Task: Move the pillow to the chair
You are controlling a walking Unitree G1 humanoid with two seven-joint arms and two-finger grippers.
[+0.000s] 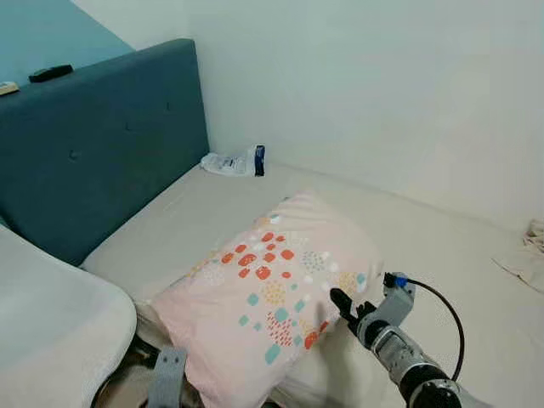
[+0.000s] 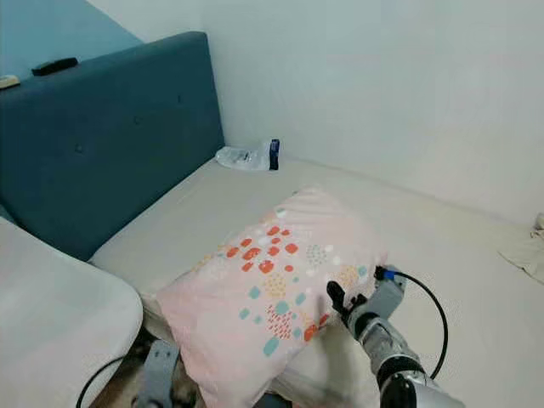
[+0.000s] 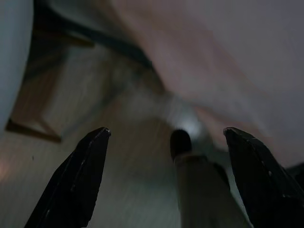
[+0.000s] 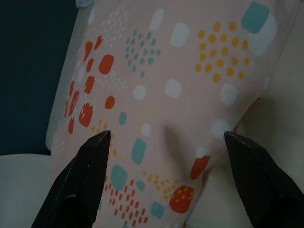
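The pink pillow [image 1: 276, 293] with red, teal and yellow dots lies on the beige mattress [image 1: 442, 255], its near end hanging over the bed's front edge. My right gripper [image 1: 344, 308] is open at the pillow's right near corner. In the right wrist view the right gripper [image 4: 166, 135] has its black fingers [image 4: 80, 185] spread wide, with the patterned pillow [image 4: 156, 85] just ahead of them. My left arm [image 1: 167, 371] is beside the pillow's near end. The left gripper [image 3: 166, 130] is open beside the pillow [image 3: 223, 61], above the floor. A white padded seat [image 1: 51, 327] is at the near left.
A blue upholstered headboard [image 1: 102, 144] runs along the left, with a dark remote [image 1: 51, 73] on top. A crumpled plastic bag [image 1: 234, 162] lies at the far corner of the mattress by the wall. A beige cloth [image 1: 529, 255] lies at the right edge.
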